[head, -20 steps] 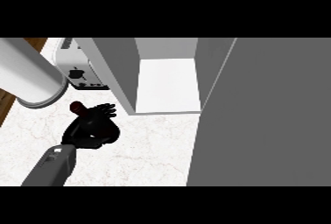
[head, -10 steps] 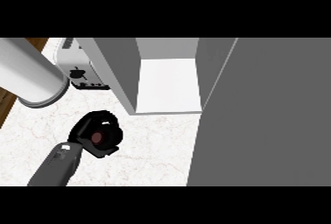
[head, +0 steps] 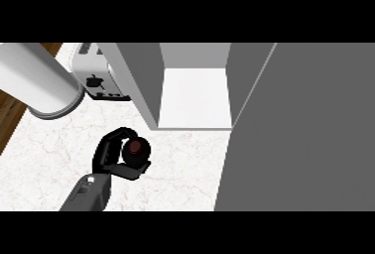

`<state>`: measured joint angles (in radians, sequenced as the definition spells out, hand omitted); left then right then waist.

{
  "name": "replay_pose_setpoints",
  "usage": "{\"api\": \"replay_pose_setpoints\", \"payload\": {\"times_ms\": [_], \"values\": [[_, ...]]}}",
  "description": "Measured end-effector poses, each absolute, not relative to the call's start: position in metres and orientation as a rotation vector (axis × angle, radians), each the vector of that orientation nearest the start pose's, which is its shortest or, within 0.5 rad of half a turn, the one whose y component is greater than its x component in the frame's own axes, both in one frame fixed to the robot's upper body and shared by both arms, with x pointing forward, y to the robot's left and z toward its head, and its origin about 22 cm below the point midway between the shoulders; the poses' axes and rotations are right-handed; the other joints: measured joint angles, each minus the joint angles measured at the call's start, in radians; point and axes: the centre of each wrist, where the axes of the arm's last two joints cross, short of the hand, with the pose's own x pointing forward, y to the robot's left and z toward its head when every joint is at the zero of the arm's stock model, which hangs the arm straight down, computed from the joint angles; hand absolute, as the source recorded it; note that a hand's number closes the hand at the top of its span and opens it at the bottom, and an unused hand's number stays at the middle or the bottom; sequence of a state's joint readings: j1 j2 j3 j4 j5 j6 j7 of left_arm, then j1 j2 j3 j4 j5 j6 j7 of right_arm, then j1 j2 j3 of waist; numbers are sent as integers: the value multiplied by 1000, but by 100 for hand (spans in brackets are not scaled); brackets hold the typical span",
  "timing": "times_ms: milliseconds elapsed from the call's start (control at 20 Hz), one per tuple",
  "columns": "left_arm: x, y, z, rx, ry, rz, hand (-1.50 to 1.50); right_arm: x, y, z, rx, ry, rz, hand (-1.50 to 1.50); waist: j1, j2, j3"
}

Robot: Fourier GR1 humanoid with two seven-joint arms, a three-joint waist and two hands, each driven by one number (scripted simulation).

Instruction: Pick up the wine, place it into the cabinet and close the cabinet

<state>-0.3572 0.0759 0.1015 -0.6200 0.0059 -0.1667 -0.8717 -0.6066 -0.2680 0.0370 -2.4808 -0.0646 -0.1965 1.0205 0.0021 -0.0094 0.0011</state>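
Head view. Landmark: the open cabinet [head: 194,96]. Nearest, a grey forearm enters from the lower edge, below and left of the cabinet's opening. Its black left hand [head: 110,156] has fingers and thumb curled around the wine [head: 136,150], a dark bottle seen end-on with a reddish top, held over the marble counter [head: 183,168] just in front of the cabinet's left wall. The cabinet door [head: 300,129] stands open at the right. Farther, left of the cabinet, stand a toaster [head: 99,82] and a large white cylinder [head: 36,82].
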Motion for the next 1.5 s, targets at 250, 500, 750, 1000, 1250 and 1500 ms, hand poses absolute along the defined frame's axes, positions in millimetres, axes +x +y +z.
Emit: {"api": "replay_pose_setpoints", "payload": {"times_ms": [250,500,750,1000,1250,1500], "values": [[283,223,-104,-133,-1930,-43,150,156,-198,291,88,-2012,217,-150,3,-1,0],[285,201,-67,-188,-1969,-38,150,156,-199,287,87,-1993,214,-150,4,-2,0],[283,171,-22,-277,-1970,-3,150,156,-196,287,102,-1993,226,-150,1,-1,0],[285,135,28,-312,-1961,21,150,158,-197,286,108,-2000,207,-150,-5,3,-1],[288,113,78,-296,-1954,39,150,159,-199,282,105,-1983,201,-150,-7,4,-1],[303,92,108,-264,-1923,61,150,159,-205,282,77,-1980,197,-150,-15,6,0]]}}
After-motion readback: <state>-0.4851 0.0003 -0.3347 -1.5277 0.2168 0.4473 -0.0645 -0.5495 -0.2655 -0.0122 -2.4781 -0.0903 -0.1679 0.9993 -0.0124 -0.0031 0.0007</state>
